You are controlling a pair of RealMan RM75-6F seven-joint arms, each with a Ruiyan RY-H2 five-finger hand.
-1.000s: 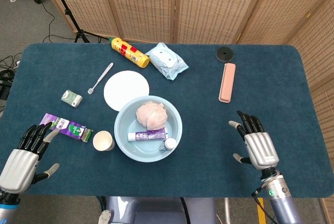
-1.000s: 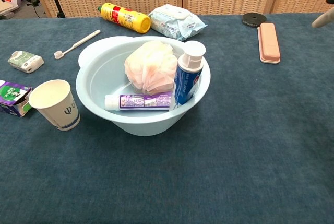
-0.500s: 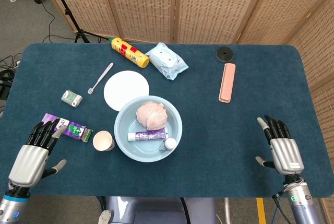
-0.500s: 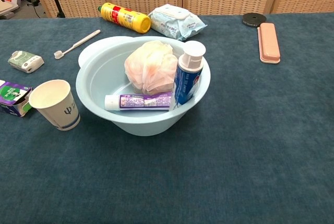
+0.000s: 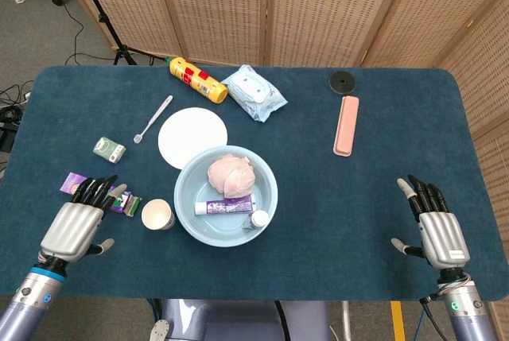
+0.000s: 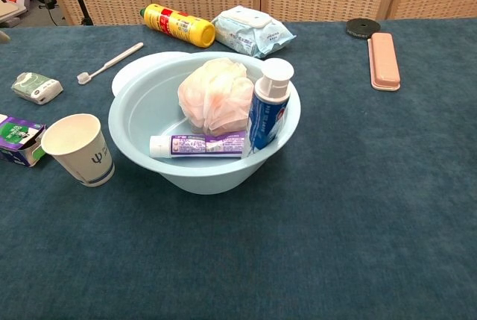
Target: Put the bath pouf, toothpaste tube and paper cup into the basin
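The light blue basin (image 6: pixel 130 122) stands on the table (image 5: pixel 318 198) with the bath pouf (image 6: pixel 215 95) and the purple toothpaste tube (image 6: pixel 197 145) inside, its writing too small to read. The paper cup (image 6: pixel 78 148) stands outside, just left of the basin, with a "ψ" mark on its side. The left hand (image 5: pixel 78 222) has moved toward the cup since one second ago and the right hand (image 5: pixel 437 226) has pulled back; both have spread fingers and hold nothing.
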